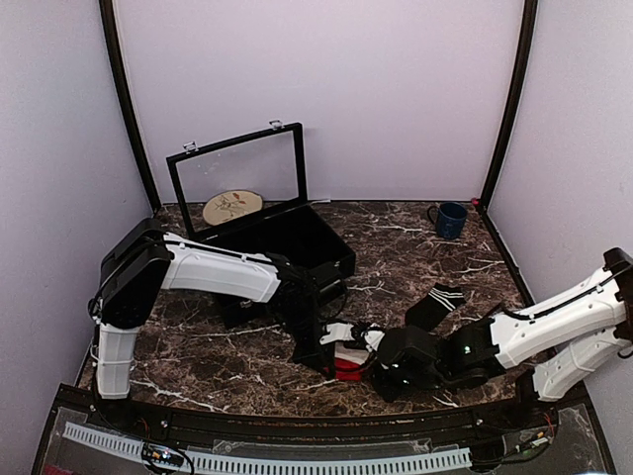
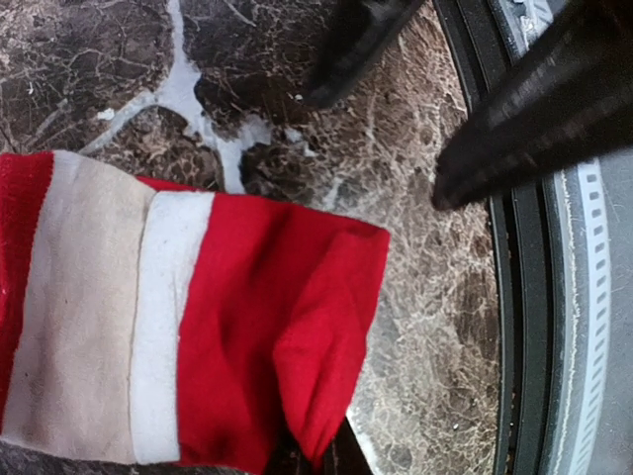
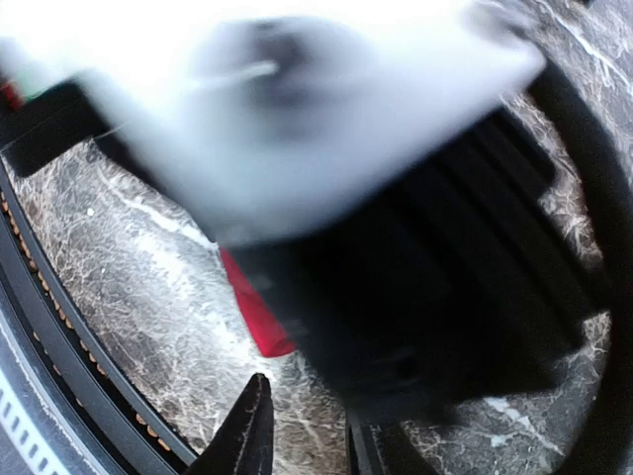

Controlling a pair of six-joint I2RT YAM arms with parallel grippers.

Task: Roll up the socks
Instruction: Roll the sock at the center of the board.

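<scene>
The red sock with a white band lies near the table's front edge at centre; in the left wrist view the red sock fills the lower left. My left gripper is shut on that sock's red edge. The black striped sock lies flat, further back and to the right. My right gripper sits just right of the red sock. In the right wrist view it stands open with only marble between its fingers, a corner of the red sock just ahead. The left arm's blurred body hides most of that view.
A black case with its glass lid raised stands at the back left, with a round wooden disc behind it. A blue mug sits at the back right. The table's front rail runs close to both grippers.
</scene>
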